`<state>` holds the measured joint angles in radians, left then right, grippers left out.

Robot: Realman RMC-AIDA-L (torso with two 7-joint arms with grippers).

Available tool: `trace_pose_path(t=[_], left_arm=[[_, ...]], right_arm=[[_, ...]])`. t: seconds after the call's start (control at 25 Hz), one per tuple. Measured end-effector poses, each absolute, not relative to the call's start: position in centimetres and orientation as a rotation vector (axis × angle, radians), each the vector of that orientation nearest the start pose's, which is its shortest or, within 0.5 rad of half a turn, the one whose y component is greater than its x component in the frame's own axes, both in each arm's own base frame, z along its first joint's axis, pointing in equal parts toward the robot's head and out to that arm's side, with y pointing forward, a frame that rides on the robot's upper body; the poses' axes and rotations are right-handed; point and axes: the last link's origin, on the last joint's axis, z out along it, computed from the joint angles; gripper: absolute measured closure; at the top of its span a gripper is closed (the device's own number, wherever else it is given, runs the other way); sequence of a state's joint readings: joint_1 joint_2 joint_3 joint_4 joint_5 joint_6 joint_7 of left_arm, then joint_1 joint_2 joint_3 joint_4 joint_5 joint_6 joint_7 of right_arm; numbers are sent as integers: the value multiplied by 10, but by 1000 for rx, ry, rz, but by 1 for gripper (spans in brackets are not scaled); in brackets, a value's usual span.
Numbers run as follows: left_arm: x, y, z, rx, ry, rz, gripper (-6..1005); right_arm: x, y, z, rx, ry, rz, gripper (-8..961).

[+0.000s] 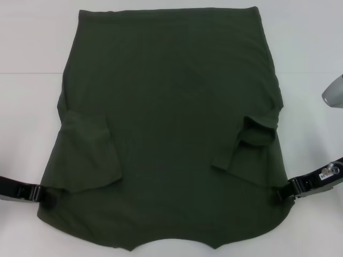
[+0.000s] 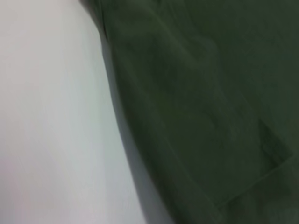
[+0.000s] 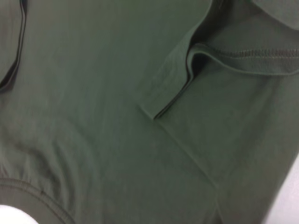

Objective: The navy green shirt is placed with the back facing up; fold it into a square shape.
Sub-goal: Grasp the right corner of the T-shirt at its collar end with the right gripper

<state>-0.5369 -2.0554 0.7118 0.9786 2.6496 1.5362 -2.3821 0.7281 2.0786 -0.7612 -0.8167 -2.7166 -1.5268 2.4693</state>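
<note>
The navy green shirt [image 1: 171, 123] lies spread flat on the white table [image 1: 32, 48], hem at the far side and neckline at the near edge. Both short sleeves are folded inward onto the body, the left sleeve [image 1: 88, 155] and the right sleeve [image 1: 252, 142]. My left gripper [image 1: 49, 198] comes in low from the left and is shut on the shirt's near left shoulder edge. My right gripper [image 1: 280, 191] is still closing on the near right shoulder edge. The left wrist view shows the shirt's edge [image 2: 201, 107] against the table. The right wrist view shows the folded sleeve [image 3: 224, 70] and the neckline.
White table surface shows to the left [image 2: 51, 116], to the right [image 1: 311, 53] and beyond the hem. A grey part of the robot [image 1: 333, 92] shows at the right edge.
</note>
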Motion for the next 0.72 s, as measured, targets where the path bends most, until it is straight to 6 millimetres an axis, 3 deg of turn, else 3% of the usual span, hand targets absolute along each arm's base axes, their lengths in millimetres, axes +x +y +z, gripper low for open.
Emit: trace_pose_path(t=[0.32, 0.52, 0.72], left_arm=[[-318, 332, 49, -2250, -1634, 128, 933], [-317, 333, 49, -2257, -1625, 130, 932], [-316, 331, 51, -2284, -1632, 137, 930]], right_arm=[[268, 361, 5, -2381, 1655, -248, 600], [267, 362, 5, -2387, 1648, -247, 806], [265, 361, 10, -2433, 1618, -259, 880]])
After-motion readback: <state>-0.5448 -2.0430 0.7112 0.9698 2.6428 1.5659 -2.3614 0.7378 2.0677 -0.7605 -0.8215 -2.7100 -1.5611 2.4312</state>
